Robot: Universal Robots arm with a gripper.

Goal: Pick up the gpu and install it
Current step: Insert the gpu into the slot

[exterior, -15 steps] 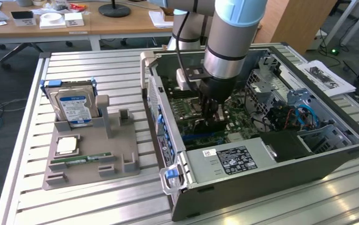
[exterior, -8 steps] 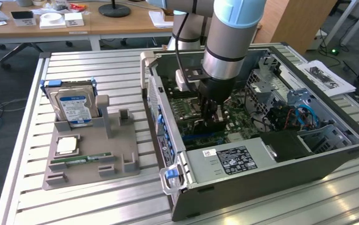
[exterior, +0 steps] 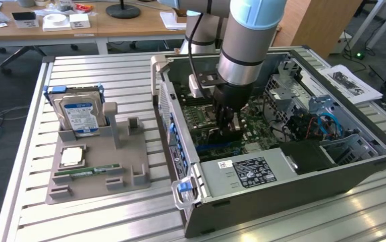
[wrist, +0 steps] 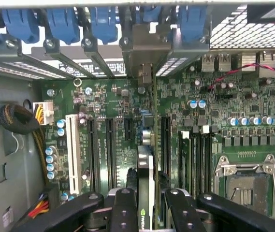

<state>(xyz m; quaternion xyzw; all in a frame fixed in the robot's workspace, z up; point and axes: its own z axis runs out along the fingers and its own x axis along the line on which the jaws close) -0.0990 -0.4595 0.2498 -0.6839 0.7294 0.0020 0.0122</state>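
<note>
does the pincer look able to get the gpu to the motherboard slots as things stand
Likely yes: the case lies open on top, the pincer, shut on the gpu, hangs low over the motherboard, and the card stands edge-on among the slots with nothing across its path.

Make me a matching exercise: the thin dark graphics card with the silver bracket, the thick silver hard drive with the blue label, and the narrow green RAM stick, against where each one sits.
Things:
1. thin dark gpu with silver bracket
2. thick silver hard drive
3. narrow green RAM stick

Places:
A. lying flat on the grey tray
B. clamped in the gripper inside the open computer case
C. standing upright in the tray's holder

Pairs: 1-B, 2-C, 3-A
</note>
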